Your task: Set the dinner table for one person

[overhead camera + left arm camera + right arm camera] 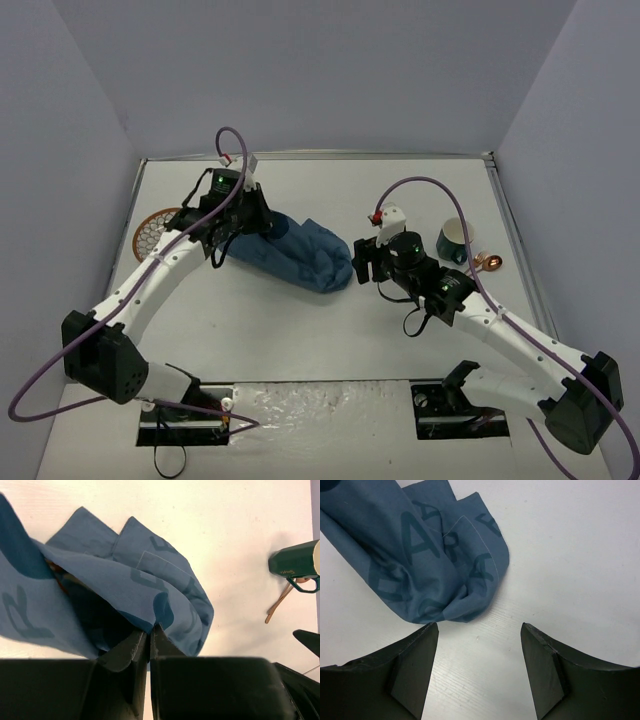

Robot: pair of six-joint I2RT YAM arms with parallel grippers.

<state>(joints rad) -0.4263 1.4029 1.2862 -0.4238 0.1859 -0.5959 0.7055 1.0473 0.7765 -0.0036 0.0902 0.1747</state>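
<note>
Pinching cloth at its 10 o'clock end, L gripper clamped tight; R gripper wide, empty, over table, cloth's 3 o'clock.

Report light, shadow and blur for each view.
Top external: even soft light, the dark blue letter-printed cloth placemat sharp. Left wrist: deep shadow inside the cloth's fold, left gripper featureless black. Right wrist: plain white matte tabletop evenly bright, no glare, right gripper dark.
</note>
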